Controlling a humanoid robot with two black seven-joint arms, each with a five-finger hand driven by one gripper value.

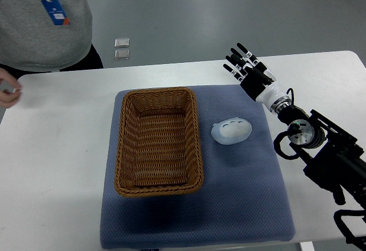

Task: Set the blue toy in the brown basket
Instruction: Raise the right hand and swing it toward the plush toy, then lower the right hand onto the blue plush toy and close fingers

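Pale blue rounded soft toy (231, 130): lying on the blue-grey fabric mat (240, 205), just beside the right wall of the basket, not touching it
Brown rectangular woven wicker basket (158, 141): sitting empty on the mat's left half
White desk (51, 165): carrying the mat
Right hand (247, 68): hovering over the mat's far right corner, black fingers (235, 63) spreading straight, gripping nothing
Person in grey top (43, 19): standing at the desk's far left corner

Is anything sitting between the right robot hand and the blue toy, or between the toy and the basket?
Nothing visible. Bare blue mat lies between the right robot hand and the blue toy. The brown basket sits just beside the toy; only its woven wall must be cleared.
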